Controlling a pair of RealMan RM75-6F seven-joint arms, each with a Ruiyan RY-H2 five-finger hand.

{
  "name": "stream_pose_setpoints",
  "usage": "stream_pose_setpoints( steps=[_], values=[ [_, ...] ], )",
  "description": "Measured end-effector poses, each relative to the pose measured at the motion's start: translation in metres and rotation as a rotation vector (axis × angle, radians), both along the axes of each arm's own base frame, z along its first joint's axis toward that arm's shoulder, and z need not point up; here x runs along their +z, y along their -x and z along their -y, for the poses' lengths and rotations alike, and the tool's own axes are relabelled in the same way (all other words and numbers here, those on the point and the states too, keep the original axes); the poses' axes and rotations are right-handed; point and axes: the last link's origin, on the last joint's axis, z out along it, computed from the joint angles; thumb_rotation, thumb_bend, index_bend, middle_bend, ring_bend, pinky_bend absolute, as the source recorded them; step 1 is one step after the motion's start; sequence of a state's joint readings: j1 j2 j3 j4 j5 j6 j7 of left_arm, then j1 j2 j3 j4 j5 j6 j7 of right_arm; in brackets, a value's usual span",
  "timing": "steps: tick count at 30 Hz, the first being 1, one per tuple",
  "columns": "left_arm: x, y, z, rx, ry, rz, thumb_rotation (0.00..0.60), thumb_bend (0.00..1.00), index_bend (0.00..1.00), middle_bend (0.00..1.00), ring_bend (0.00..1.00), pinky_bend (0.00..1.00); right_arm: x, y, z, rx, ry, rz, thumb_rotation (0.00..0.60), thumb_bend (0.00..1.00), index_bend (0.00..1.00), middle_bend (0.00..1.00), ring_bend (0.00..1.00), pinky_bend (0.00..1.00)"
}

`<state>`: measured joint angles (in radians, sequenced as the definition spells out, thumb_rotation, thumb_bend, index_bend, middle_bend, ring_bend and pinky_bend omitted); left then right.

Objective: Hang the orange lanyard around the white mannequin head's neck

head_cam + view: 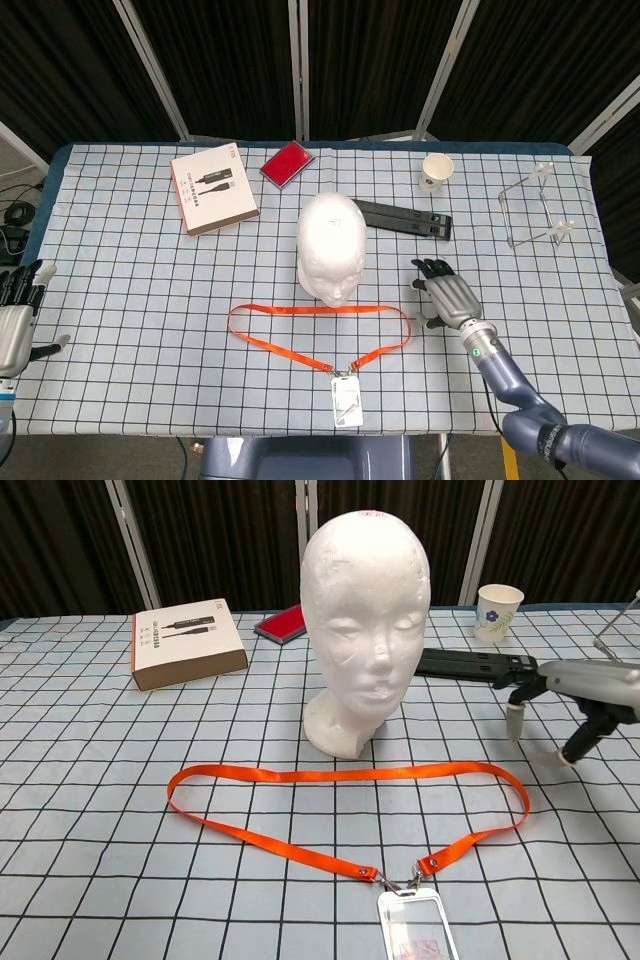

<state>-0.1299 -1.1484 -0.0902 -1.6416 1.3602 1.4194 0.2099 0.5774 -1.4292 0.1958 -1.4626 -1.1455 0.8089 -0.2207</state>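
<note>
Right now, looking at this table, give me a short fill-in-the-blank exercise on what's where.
1. The orange lanyard lies flat on the ____.
2. The mannequin head stands ____ on its base.
3. The ____ hand hovers over the table beside the lanyard's end.
4. The paper cup stands behind the ____ folded stand.

Missing words: table; upright; right; black

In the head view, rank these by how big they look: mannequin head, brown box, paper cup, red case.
1. Brown box and white mannequin head: close in apparent area, and the head stands taller, nearer the camera, so I won't rank them.
2. Red case.
3. Paper cup, clearly smallest.
</note>
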Motion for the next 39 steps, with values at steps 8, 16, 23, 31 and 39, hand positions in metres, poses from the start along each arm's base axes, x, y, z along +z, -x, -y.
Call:
stream_pose_setpoints(
  steps=[8,16,23,31,39],
  values=[
    [-0.001,0.002,-0.002,0.007,0.003,-0.002,0.6,0.02,0.0,0.0,0.0,0.0,-0.019,-0.008,0.007,-0.014,-0.011,-0.031,0.6,0.26,0.52,0.07,0.0,0.0],
    [-0.002,0.001,-0.001,0.002,0.006,0.0,0.6,0.02,0.0,0.0,0.0,0.0,-0.026,-0.008,0.01,-0.036,-0.01,-0.053,0.6,0.26,0.52,0.07,0.0,0.0],
    [-0.002,0.001,-0.001,0.002,0.007,0.002,0.6,0.02,0.0,0.0,0.0,0.0,-0.032,-0.015,0.007,-0.04,-0.027,-0.055,0.6,0.27,0.52,0.06,0.0,0.0],
    [-0.001,0.002,-0.001,0.003,0.006,0.003,0.6,0.02,0.0,0.0,0.0,0.0,-0.041,-0.018,0.004,-0.057,-0.049,-0.057,0.6,0.29,0.52,0.06,0.0,0.0],
    [0.0,0.003,-0.001,0.004,0.004,0.004,0.6,0.02,0.0,0.0,0.0,0.0,-0.043,-0.024,0.004,-0.044,-0.04,-0.052,0.6,0.3,0.52,0.06,0.0,0.0]
  ],
)
